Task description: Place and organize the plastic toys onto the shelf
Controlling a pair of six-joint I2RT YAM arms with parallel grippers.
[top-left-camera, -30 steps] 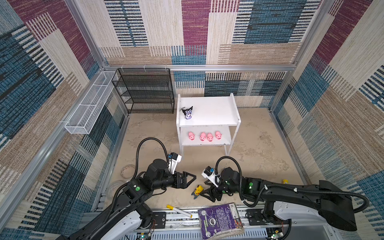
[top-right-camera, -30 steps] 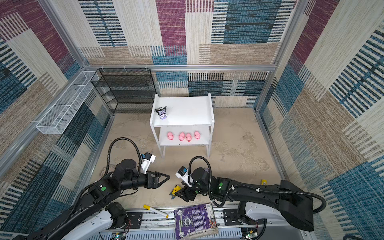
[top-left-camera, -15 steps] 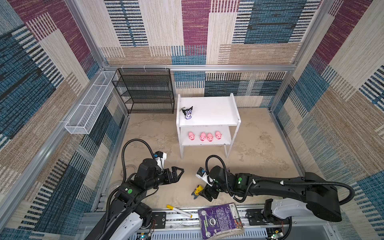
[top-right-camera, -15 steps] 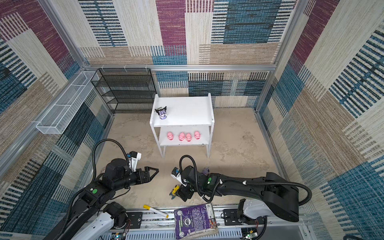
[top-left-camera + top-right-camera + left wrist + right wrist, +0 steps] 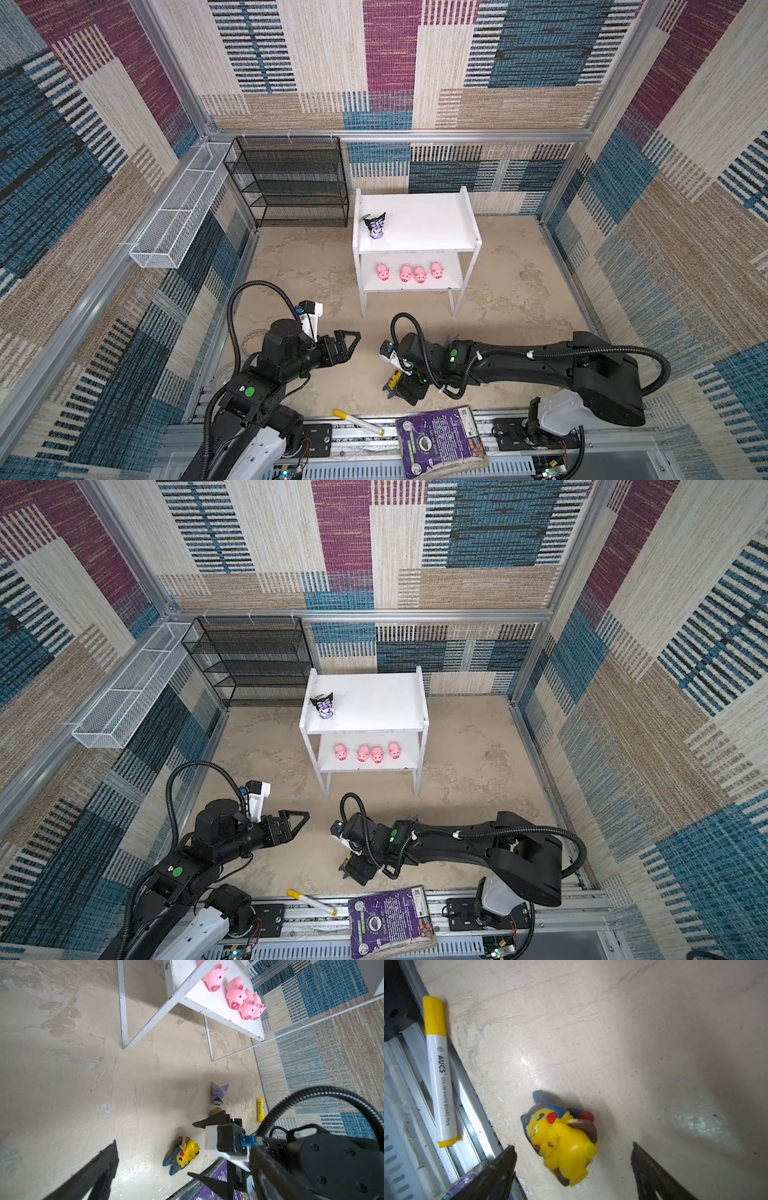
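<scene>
Shelf, four pink pigs, one black-purple toy, left hand wide, right hand wide around yellow toy

Glossy plastic yellow figurine, matt mottled floor, smooth white shelf

In both top views the right arm covers the lilac eared toy — only its ear tips show. The yellow blue-hooded toy lies mostly under the right pincer. In the left wrist view a yellowish toy is half hidden behind a pincer finger — too little to identify.
</scene>
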